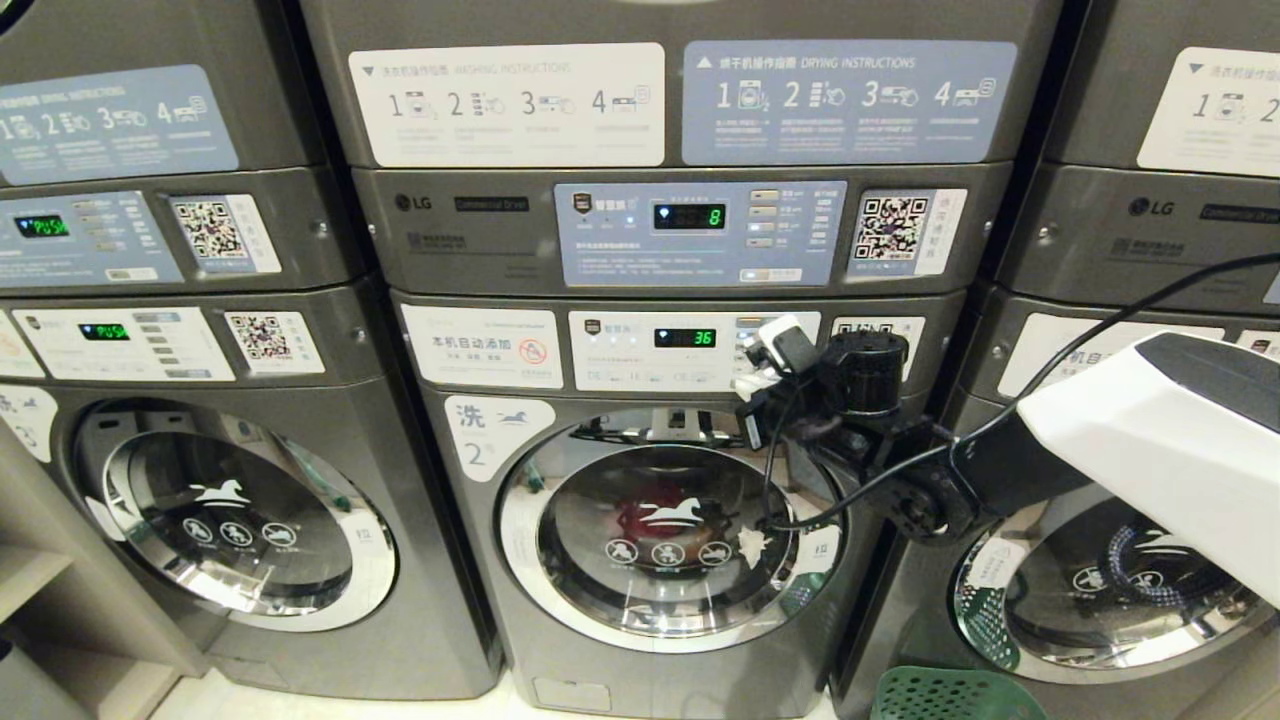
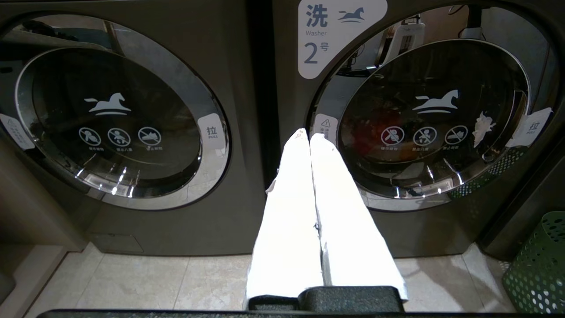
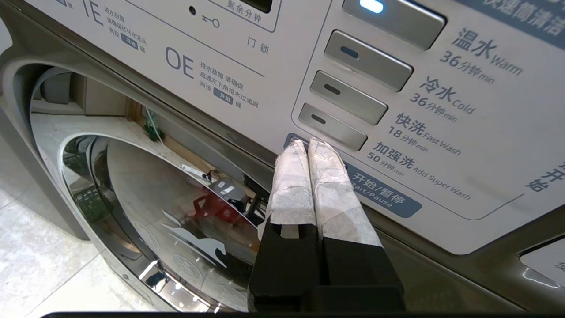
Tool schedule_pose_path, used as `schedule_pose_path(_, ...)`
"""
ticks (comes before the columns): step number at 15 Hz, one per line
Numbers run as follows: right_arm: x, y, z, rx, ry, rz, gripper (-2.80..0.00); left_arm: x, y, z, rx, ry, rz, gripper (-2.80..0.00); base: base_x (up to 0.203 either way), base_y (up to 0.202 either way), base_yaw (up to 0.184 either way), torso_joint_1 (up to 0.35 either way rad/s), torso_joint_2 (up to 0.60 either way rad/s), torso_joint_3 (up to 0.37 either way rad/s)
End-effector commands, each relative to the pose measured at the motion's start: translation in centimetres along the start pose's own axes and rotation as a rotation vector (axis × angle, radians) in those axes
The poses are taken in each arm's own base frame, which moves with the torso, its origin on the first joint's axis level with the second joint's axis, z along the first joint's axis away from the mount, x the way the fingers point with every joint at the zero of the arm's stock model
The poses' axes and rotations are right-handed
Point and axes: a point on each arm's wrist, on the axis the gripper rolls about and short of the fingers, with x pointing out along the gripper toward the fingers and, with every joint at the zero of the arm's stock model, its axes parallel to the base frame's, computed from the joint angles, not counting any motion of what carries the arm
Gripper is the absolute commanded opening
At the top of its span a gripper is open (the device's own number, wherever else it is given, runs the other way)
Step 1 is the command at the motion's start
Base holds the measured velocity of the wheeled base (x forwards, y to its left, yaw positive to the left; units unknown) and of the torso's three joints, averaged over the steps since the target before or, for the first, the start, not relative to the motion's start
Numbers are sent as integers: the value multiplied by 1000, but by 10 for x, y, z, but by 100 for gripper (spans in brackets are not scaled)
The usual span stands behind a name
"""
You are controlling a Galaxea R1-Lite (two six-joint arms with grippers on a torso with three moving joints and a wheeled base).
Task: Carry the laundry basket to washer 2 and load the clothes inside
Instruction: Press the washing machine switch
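Its taped fingers clenched on nothing, the right tool (image 3: 307,143) noses the blue start/pause button (image 3: 384,198) on the white control panel (image 3: 441,132) of dark grey, chrome-doored washer 2 (image 1: 660,530). Door shut, red clothes (image 1: 640,520) inside, perforated green plastic laundry basket (image 1: 950,695) alongside: loading looks finished, leaving a firm press. The left tool (image 2: 309,138) hangs low, clenched, empty.

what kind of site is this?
Most likely a self-service laundromat: stacked commercial machines side by side, washer 2 with a numbered label, QR stickers seemingly for payment, and printed instructions above. A laundry basket stands on the floor.
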Motion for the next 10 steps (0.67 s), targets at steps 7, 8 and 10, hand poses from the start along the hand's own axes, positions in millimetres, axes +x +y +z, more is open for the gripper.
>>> schedule_pose_path(7, -1, -2, -4, 3, 14, -21, -280, 0, 0, 0, -1, 1, 1, -280, 0, 0, 0, 0, 0, 0)
schedule_pose_path(8, 0, -2, -3, 3, 12, -21, -280, 0, 0, 0, 1, 0, -1, -280, 0, 0, 0, 0, 0, 0)
schedule_pose_path(10, -1, -2, -3, 4, 11, -23, -280, 0, 0, 0, 0, -1, 1, -280, 0, 0, 0, 0, 0, 0)
